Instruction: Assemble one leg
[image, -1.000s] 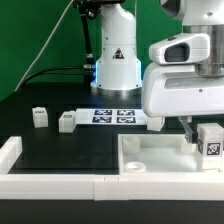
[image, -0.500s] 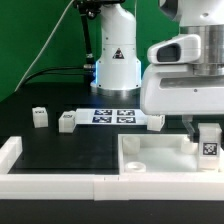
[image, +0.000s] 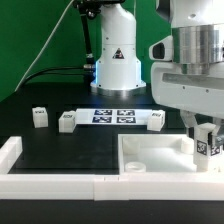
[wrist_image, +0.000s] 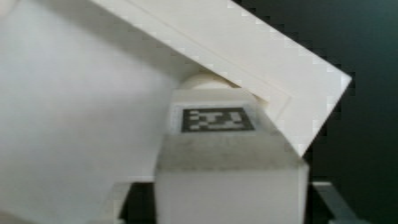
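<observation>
My gripper is at the exterior view's right, shut on a leg, a small white block with a black-and-white tag. It holds the leg upright at the right-hand corner of the large white square part. In the wrist view the leg fills the gap between my fingers, so my gripper is closed on both its sides. The leg's lower end meets the white square part near its corner. Whether the leg sits in a hole is hidden.
Three more legs lie on the black table: two at the left, one further right. The marker board lies between them. The robot base stands at the back. A white rail runs along the front.
My hand has turned about its vertical axis over the same spot. The leg stays in my grip at the square part's corner. The other parts have not moved.
</observation>
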